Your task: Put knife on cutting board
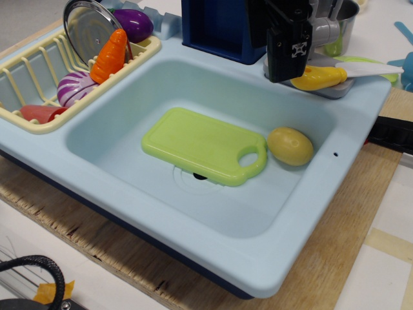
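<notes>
In the sink, potato touches cutting board; gripper grip on knife unclear.

Yellow-handled white-bladed knife on sink's back rim, lime cutting board flat in basin

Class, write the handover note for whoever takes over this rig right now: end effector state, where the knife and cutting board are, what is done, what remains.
End effector: down at the sink's back right corner, right at the knife's handle; whether it is open or shut cannot be told from this view.
Knife: lying on the grey stand at that corner, yellow handle toward the end effector, white blade pointing right.
Cutting board: flat in the sink basin, handle hole beside the yellow toy potato; nothing on it.
Done: approach to the knife.
Left: secure the grasp, lift, carry down and left, set the knife on the board.
</notes>
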Available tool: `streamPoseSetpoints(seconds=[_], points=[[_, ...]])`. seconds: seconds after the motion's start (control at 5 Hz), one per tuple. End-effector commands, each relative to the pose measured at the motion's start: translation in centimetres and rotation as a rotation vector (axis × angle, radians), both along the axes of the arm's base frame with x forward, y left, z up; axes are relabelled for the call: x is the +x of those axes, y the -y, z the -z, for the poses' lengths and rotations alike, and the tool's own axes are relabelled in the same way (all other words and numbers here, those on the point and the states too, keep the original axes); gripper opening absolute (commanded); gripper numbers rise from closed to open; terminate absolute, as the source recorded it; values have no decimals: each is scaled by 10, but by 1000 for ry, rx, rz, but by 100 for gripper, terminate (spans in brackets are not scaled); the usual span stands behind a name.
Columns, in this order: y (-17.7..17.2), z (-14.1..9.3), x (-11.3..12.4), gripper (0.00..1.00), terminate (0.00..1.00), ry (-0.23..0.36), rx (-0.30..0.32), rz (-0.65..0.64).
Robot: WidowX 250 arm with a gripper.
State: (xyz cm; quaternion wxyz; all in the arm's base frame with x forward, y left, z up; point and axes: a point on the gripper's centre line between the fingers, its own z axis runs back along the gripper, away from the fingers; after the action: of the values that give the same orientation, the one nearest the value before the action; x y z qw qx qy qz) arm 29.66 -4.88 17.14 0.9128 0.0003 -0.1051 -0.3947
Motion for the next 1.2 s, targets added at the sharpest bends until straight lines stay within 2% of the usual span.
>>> streamPoseSetpoints(seconds=[0.0, 0.2, 0.4, 0.8, 1.0], points=[[0, 0, 0, 100, 0, 0, 0, 0], [5, 2, 9, 100, 0, 73, -2, 7], [9, -1, 12, 100, 0, 123, 7, 19], [20, 2, 18, 100, 0, 163, -1, 39], [24, 7, 23, 100, 0, 159, -14, 53]])
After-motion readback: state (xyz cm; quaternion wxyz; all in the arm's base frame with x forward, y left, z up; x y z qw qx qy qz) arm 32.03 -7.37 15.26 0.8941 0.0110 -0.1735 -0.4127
